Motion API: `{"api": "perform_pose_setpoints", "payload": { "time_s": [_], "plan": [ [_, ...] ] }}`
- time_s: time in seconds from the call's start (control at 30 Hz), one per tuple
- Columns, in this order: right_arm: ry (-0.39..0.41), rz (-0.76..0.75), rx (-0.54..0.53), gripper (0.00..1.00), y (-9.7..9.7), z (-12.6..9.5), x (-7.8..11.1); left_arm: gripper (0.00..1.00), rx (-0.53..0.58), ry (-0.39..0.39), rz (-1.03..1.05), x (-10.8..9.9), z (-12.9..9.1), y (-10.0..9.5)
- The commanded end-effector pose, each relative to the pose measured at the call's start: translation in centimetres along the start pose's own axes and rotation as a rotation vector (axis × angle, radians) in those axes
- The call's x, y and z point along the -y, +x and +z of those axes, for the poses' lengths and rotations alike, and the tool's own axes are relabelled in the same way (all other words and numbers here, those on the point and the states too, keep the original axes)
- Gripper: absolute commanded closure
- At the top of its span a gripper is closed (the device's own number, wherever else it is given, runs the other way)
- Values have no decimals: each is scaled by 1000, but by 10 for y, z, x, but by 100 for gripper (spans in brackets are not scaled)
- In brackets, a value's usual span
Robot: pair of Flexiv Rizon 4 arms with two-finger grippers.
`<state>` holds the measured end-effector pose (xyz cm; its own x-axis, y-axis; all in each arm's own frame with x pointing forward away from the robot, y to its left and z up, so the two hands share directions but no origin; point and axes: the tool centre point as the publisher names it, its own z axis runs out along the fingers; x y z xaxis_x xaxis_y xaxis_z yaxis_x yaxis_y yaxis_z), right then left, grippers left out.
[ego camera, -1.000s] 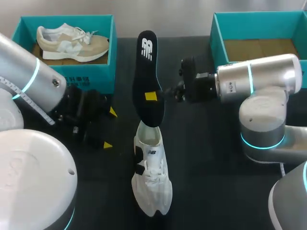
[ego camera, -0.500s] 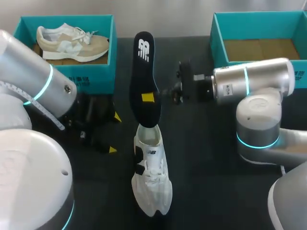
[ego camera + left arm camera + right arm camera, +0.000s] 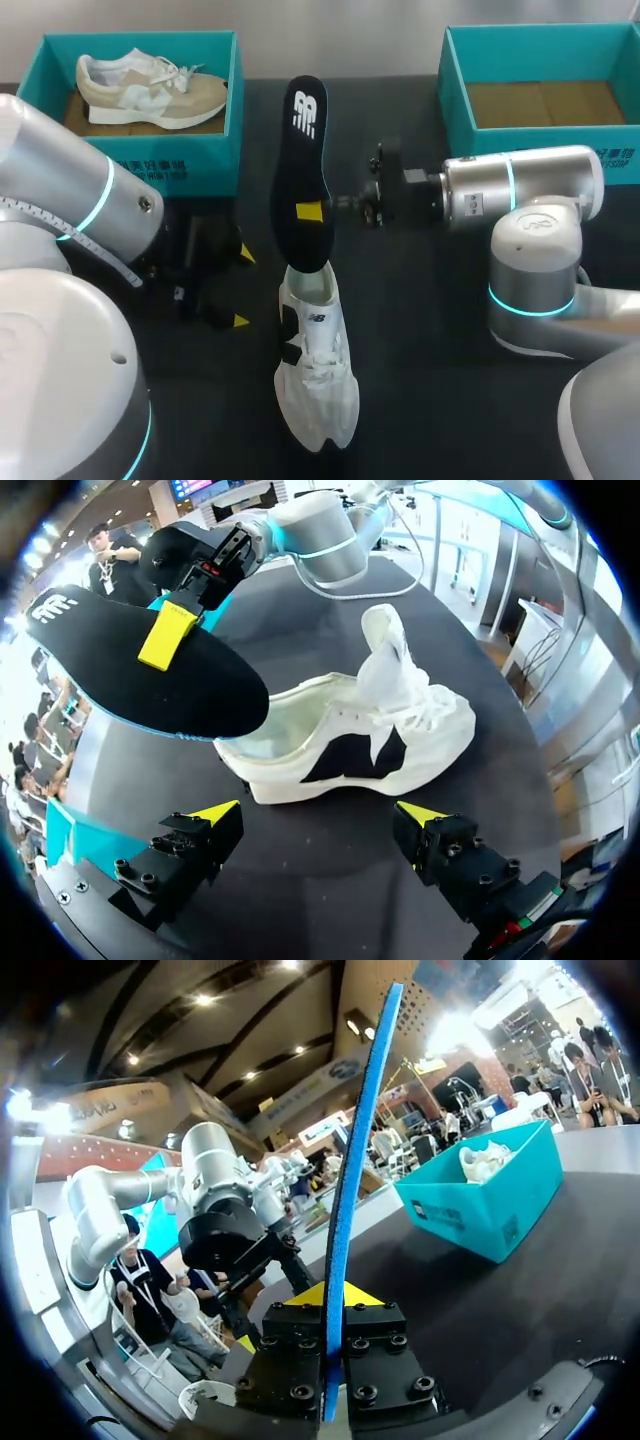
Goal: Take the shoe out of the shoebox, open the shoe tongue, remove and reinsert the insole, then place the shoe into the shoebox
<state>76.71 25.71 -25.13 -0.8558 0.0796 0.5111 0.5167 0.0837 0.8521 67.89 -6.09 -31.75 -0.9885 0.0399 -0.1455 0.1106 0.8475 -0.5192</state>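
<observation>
Left hand (image 3: 318, 811) is spread wide and holds nothing, low over the bench (image 3: 420, 400) with the white shoe (image 3: 318, 370) just ahead of its fingers. That shoe sits upright mid-bench, toe nearest. Right hand (image 3: 312, 211) is clamped on the black insole (image 3: 303, 150), which is held aloft with its lower end at the shoe's heel opening; whether they touch is unclear. Farthest back, the left box (image 3: 180, 165) holds a beige shoe (image 3: 150, 90), and the right box (image 3: 452, 95) stands well apart from it.

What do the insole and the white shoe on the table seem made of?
Insole: probably foam, with a matte black cloth top and a blue lower layer at its edge. White shoe: likely soft mesh or knit, matte; its tongue stands crumpled.
</observation>
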Motion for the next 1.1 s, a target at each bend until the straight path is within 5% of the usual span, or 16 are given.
{"api": "perform_pose_setpoints", "payload": {
  "time_s": [0.03, 1.1],
  "plan": [
    [-6, 10, -24, 100, -6, 0, 4, 0, 8, -7, 4, 0, 14, -1],
    [-13, 29, -114, 100, -7, 3, 14, 0, 8, -70, -52, 4, 41, -20]
  ]
}}
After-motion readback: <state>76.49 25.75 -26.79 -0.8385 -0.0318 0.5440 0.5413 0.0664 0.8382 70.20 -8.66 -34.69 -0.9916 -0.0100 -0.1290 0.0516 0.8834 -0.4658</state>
